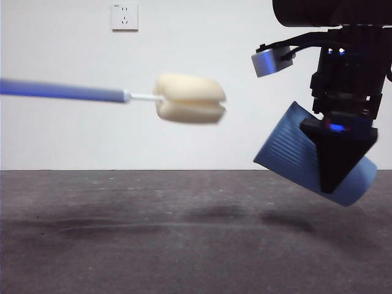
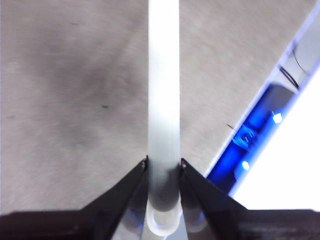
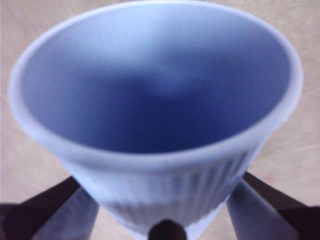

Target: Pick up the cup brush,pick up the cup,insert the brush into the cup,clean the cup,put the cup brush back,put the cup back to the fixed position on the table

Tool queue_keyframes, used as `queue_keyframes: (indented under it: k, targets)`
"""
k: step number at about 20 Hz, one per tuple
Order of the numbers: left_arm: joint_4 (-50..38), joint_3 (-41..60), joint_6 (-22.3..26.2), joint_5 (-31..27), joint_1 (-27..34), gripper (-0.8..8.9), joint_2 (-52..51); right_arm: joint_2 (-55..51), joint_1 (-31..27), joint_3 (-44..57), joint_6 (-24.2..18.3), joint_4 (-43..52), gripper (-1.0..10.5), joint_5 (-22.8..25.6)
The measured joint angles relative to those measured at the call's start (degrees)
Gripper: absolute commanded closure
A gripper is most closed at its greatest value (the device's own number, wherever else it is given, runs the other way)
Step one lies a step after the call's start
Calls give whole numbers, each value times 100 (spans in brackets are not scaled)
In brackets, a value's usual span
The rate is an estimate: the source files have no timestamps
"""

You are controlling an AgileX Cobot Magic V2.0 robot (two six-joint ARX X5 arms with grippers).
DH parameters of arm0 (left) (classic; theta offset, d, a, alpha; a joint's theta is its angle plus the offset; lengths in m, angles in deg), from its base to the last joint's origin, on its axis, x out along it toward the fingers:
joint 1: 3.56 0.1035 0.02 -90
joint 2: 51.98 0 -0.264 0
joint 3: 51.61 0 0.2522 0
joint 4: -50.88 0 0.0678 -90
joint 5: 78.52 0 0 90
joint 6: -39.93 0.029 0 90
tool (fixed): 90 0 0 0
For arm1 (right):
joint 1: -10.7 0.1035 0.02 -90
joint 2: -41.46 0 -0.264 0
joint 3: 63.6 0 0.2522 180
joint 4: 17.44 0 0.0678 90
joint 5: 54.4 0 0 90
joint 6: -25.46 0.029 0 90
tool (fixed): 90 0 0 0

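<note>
The cup brush [image 1: 153,97] hangs level above the table [image 1: 184,233], its grey handle entering from the left and its cream sponge head [image 1: 188,98] pointing right. My left gripper [image 2: 163,165] is shut on the handle [image 2: 164,100]; that gripper is outside the front view. The blue ribbed cup [image 1: 294,150] is held in the air at the right, tilted with its mouth toward the upper left. My right gripper [image 1: 335,156] is shut on its sides. The cup's open mouth [image 3: 155,80] fills the right wrist view and is empty. A gap separates sponge and cup.
A white wall with a socket [image 1: 124,16] stands behind the table. Beyond the table's edge in the left wrist view sits blue-lit equipment [image 2: 250,140].
</note>
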Motion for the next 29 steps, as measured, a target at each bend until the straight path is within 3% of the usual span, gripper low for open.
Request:
queue_keyframes:
  k: [11,17,25,29]
  targets:
    - [-442,0,61,-4,-754,822,907,0,667,0,-1394,66,963,1088]
    - [-992,0,52,-2,-975,822,1377,0,1078,0,-1908,197,963,1307]
    - [-1576,0,-391,42,-1333,822,1609,485,1609,-4,-2159,479,963,1401]
    - [-957,0,-455,-627,-1333,822,1596,487,1753,-4,-2157,549,963,1515]
